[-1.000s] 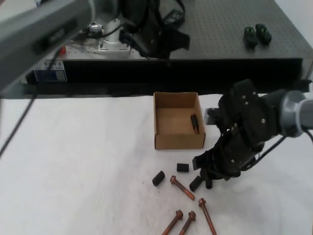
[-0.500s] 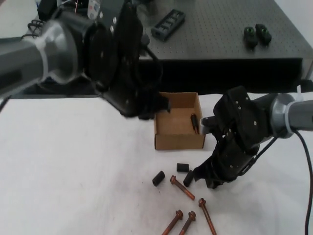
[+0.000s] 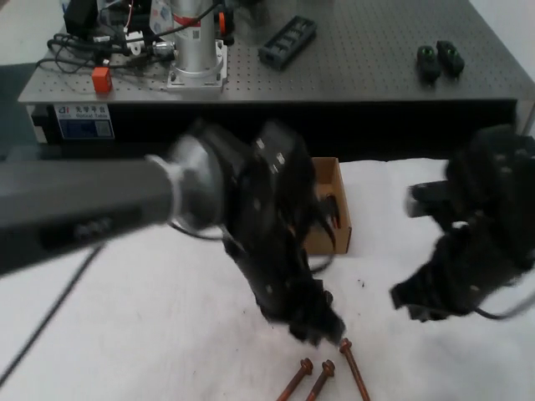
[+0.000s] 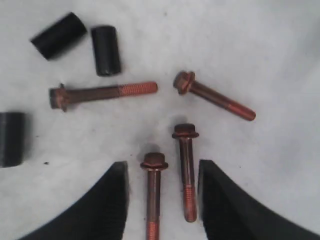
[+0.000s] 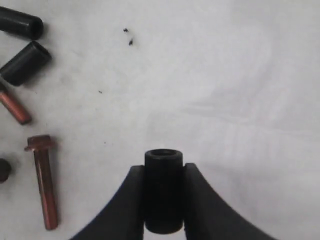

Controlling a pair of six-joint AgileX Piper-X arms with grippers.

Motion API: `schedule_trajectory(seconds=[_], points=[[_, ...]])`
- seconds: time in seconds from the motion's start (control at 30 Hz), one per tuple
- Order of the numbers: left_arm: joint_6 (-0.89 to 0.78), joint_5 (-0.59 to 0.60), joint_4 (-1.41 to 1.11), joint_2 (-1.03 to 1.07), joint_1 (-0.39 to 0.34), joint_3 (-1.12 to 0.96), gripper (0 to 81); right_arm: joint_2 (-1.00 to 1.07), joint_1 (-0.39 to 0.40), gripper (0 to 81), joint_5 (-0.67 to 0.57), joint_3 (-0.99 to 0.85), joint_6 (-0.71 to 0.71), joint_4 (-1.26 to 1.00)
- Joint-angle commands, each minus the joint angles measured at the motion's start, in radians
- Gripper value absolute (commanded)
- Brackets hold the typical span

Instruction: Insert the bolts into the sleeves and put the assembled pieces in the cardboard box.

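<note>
Several copper bolts lie on the white cloth: two (image 4: 152, 192) (image 4: 186, 167) sit between the fingers of my open left gripper (image 4: 162, 167), two more (image 4: 102, 93) (image 4: 215, 96) lie beyond. Black sleeves (image 4: 106, 50) (image 4: 58, 35) (image 4: 11, 138) rest near them. In the high view the left gripper (image 3: 322, 330) hangs just over the bolts (image 3: 321, 378). My right gripper (image 5: 163, 170) is shut on a black sleeve (image 5: 163, 192), held over bare cloth; in the high view it (image 3: 411, 302) is right of the bolts. The cardboard box (image 3: 341, 238) is mostly hidden behind the left arm.
White cloth (image 3: 125, 334) covers the bench in front. Behind it stands a perforated metal table (image 3: 376, 75) with a metal post (image 3: 196, 50), an orange block (image 3: 101, 79), a black tray (image 3: 288, 38) and two dark parts (image 3: 439, 58).
The left arm swept in from the upper left and down over the bolts, now covering most of the box. The right arm moved right, away from the loose sleeves.
</note>
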Motion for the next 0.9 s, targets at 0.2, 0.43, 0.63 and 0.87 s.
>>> schedule_trajectory(seconds=[0.2,0.43,0.63,0.87], points=[[0.055,-0.024,0.049,0.085,-0.024,-0.002,28.5,-0.304,-0.046,5.9,-0.018,0.154,0.019,0.112],[0.072,-0.029,0.054,0.133,-0.024,-0.002,27.9,-0.445,-0.046,5.9,-0.018,0.179,0.05,0.115],[0.083,-0.015,0.049,0.165,-0.024,-0.004,1.1,-0.546,-0.046,5.9,-0.051,0.179,0.075,0.127],[-0.02,-0.015,-0.011,0.022,-0.005,-0.011,0.7,-0.64,-0.046,5.9,-0.285,0.218,0.059,0.163]])
